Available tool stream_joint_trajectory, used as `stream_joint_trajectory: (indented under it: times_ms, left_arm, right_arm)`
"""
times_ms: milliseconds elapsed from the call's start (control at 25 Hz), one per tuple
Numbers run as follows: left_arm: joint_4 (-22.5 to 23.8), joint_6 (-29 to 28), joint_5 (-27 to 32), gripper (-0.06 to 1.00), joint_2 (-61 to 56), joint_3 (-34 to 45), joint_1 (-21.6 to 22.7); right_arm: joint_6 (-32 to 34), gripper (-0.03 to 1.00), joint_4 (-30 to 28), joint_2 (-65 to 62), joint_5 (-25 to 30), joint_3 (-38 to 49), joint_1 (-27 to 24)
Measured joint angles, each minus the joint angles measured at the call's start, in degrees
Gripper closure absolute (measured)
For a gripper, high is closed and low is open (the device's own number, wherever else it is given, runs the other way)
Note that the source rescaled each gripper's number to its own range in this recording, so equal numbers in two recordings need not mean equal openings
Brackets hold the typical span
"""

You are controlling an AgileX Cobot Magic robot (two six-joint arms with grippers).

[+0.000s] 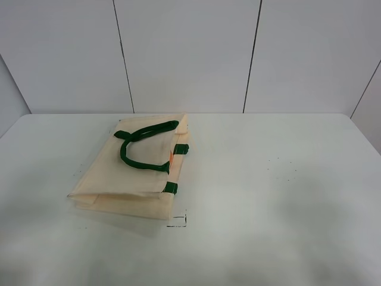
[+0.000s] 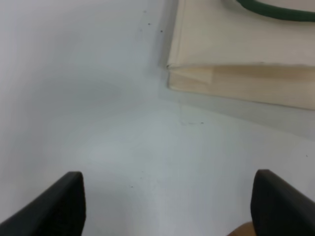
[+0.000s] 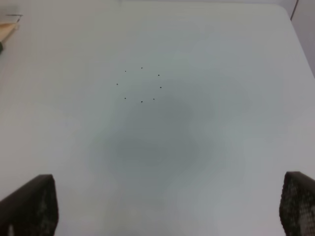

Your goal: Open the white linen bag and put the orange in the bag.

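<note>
The white linen bag (image 1: pixel 140 170) lies flat on the table, left of the middle, with its dark green handles (image 1: pixel 143 146) folded on top and green tabs (image 1: pixel 171 188) at its right rim. A small orange sliver (image 1: pixel 171 157) shows at that rim; I cannot tell whether it is the orange. Neither arm shows in the high view. My left gripper (image 2: pixel 170 201) is open and empty over bare table, short of the bag's corner (image 2: pixel 236 54). My right gripper (image 3: pixel 167 206) is open and empty over bare table, far from the bag's corner (image 3: pixel 7 30).
The white table (image 1: pixel 280 179) has small dark specks (image 3: pixel 141 83) and a thin black corner mark (image 1: pixel 177 221) just in front of the bag. Grey wall panels (image 1: pixel 190 53) stand behind the table's far edge.
</note>
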Motion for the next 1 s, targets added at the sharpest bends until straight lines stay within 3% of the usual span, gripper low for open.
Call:
stream_joint_trajectory:
  times_ms: [640,1000]
  left_arm:
    - [0.0,0.0,0.0,0.07,-0.07,0.0,0.23]
    - [0.0,0.0,0.46,0.07,-6.12,0.13,0.23]
  right_arm:
    - [0.0,-0.03,0.0,0.0,0.0,0.0,0.0]
    - [0.0,-0.03,0.0,0.0,0.0,0.0,0.0]
